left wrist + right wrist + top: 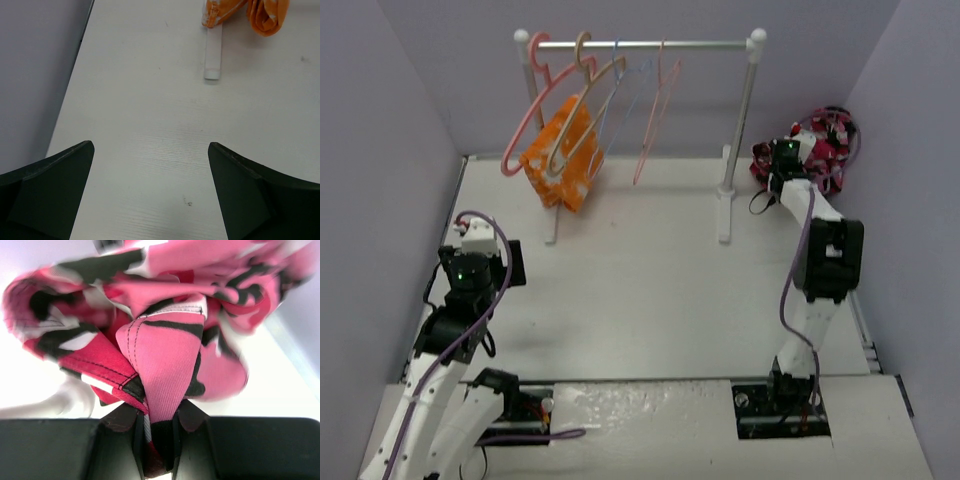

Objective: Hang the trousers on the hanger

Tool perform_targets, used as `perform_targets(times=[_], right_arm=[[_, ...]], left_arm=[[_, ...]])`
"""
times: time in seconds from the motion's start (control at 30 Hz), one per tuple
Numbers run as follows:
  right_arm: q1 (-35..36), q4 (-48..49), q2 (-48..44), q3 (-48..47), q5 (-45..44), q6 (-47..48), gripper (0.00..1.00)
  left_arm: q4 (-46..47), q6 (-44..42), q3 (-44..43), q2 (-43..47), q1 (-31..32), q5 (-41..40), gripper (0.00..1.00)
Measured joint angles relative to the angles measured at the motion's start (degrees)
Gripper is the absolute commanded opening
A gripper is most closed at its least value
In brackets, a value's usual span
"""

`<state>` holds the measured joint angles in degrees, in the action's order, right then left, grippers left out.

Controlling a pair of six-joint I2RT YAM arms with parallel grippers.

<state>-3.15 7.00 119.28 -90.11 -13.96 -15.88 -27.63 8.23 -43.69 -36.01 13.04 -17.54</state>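
Where the table (640,280) meets the far right corner, trousers (820,150) lie bunched, well apart from the rack. R gripper (157,440): pinched tight on a pink fold of them. L gripper (150,190): fingers spread wide, nothing btwn, over bare tabletop near left. Tan hanger (605,75): hooked on rail (650,44), far left, by orange cloth (565,150).

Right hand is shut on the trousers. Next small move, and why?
Probably a short straight lift of the right hand. It pinches one fold of the trousers, which lie bunched in the far right corner; lifting should test the grip and free them before any carry toward the hanger on the rail.
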Motion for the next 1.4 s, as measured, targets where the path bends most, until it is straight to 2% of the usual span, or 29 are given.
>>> perform_targets(times=[0.1,0.27,0.33,0.43,0.57,0.7,0.97,1.03,1.07,1.13,1.17,1.23,1.3,1.4], right_arm=[[1.4,-4.9,-14.1,3.7,-3.8,0.1,0.00],[10.6,-13.1,-39.0,5.3,-9.5,1.0,0.00],[13.4,-16.4,-47.5,5.4,-7.3,1.1,0.00],[13.7,-19.7,-56.0,5.3,-1.8,0.9,0.00],[14.7,-23.1,-60.7,5.3,11.0,-0.6,0.00],[23.2,-24.0,-57.7,6.7,19.1,-2.8,0.00],[49.7,-18.4,-40.8,8.8,14.9,-5.7,0.00],[54.3,-15.3,-35.7,8.4,13.6,-6.4,0.12],[56.4,-14.0,-32.9,8.0,13.0,-6.6,0.26],[59.6,-13.7,-26.4,4.6,12.8,-6.7,0.63],[60.7,-13.7,-23.1,2.2,12.9,-6.6,0.70],[62.3,-14.2,-17.2,-2.8,13.5,-6.1,0.79],[63.0,-14.6,-14.3,-4.9,13.3,-5.4,0.83],[62.1,-15.8,-15.5,-3.1,10.9,-4.5,0.84]], left_arm=[[-0.1,-0.2,-3.0,-0.5,0.0,0.0,0.97],[0.1,-1.7,-11.3,-3.3,0.0,0.2,0.97],[0.3,-2.1,-14.7,-4.3,0.0,0.6,0.97],[0.9,-2.3,-17.6,-4.8,0.1,1.3,0.97],[1.0,-2.3,-19.3,-4.7,1.0,2.4,0.97],[0.8,-1.9,-19.8,-4.4,1.5,3.7,0.97],[-2.2,-0.7,-20.1,-3.0,1.5,4.6,0.97],[-3.5,-0.5,-20.4,-2.5,1.5,4.4,0.97],[-4.0,-0.5,-20.6,-2.2,1.5,4.1,0.97],[-5.0,-0.5,-20.8,-1.5,1.5,3.3,0.97],[-5.6,-0.5,-20.9,-1.1,1.5,2.9,0.97],[-6.4,-0.5,-20.9,-0.5,1.5,2.3,0.97],[-6.8,-0.4,-20.9,-0.1,1.5,2.1,0.97],[-6.8,-0.1,-20.2,0.0,1.5,2.6,0.97]])
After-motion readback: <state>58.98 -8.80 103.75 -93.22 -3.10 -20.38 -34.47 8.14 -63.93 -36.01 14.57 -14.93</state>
